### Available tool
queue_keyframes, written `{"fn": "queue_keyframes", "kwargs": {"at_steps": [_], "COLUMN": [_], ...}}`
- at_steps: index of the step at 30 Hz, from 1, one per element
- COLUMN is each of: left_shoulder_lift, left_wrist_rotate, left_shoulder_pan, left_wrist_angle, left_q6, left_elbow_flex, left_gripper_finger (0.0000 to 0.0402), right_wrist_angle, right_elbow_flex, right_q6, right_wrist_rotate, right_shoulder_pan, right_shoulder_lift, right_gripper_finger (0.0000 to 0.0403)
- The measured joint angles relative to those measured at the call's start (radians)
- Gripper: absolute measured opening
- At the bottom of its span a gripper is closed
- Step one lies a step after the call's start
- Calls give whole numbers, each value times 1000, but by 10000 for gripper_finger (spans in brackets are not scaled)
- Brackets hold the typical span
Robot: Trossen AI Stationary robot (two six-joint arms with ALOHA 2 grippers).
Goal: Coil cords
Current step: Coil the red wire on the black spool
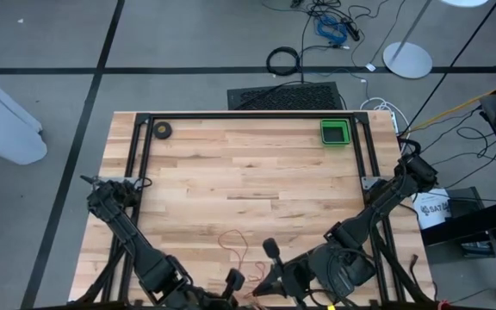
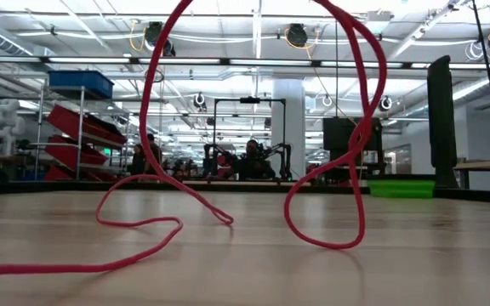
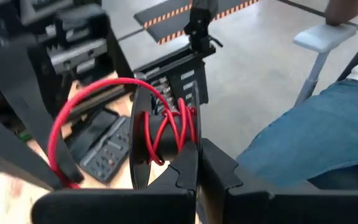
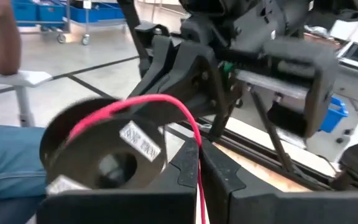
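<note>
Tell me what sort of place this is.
Likely a robotics lab or workshop: a wooden table framed in black rails, storage racks with red bins behind, and another robot rig farther back.

Tabletop mid open; red cord loops block near edge; green tray, tape roll far corners.

High view looks straight down on the table; low view faces level across it; wrist views sit close.
</note>
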Motion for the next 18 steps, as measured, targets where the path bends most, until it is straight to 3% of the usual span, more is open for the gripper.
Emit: {"fn": "queue_keyframes", "kwargs": {"at_steps": [18], "left_shoulder_lift": [12], "left_wrist_rotate": [-1], "left_shoulder_pan": [-21], "left_wrist_angle": [103], "left_q6": [167], "left_elbow_flex": [0], "left_gripper_finger": [8], "right_wrist_angle": [2], "right_elbow_flex": [0], "right_q6": [59], "right_wrist_rotate": [-127], "right_shoulder_pan": [-43], "right_shoulder_lift": [40], "right_gripper_finger": [0]}}
